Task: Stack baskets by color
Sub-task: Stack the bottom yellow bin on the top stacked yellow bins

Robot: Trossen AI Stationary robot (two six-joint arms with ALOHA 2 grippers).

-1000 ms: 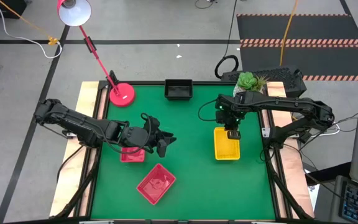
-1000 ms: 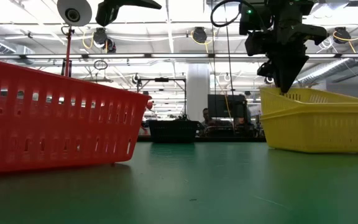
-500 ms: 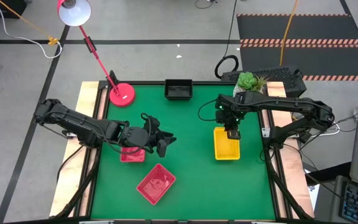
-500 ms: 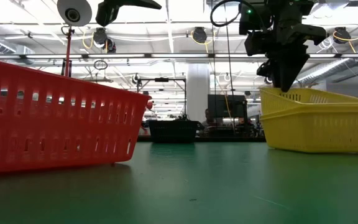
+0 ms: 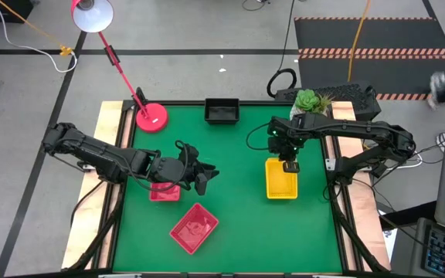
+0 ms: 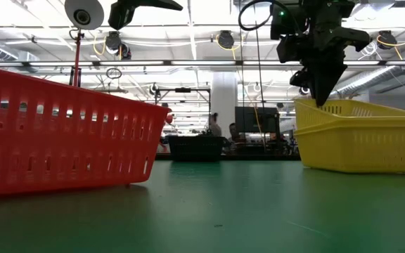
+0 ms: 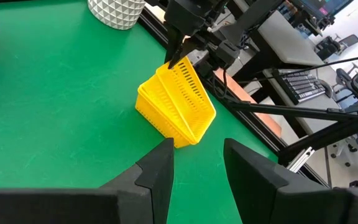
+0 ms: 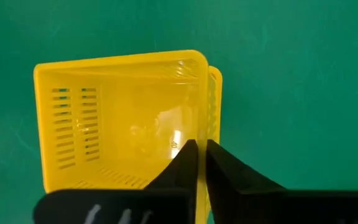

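Two yellow baskets (image 5: 281,179) sit nested at the table's right, the upper one (image 8: 117,124) tilted in the lower one (image 8: 215,106). My right gripper (image 5: 288,165) stands at their far end, shut on the upper basket. My left gripper (image 5: 201,177) hangs open in the air beside a red basket (image 5: 164,192) at the left; nothing is between its fingers (image 7: 160,167). A second red basket (image 5: 194,228) lies near the front edge. One black basket (image 5: 222,110) rests at the far edge. My right gripper pinches the upper yellow basket's far end wall at its rim (image 8: 202,127) between its two fingers, near the middle. The fingers (image 6: 322,95) come from above, pointing steeply down. That end sits raised, and the basket slopes down into the lower one.
A pink-red lamp base (image 5: 151,117) stands at the far left corner, its stem leaning over the table edge. A white plant pot (image 5: 309,100) stands at the far right. Bare green mat (image 5: 234,181) lies between the two arms.
My right gripper's fingers have shut at the yellow basket's rim. Both arms have stayed where they were.
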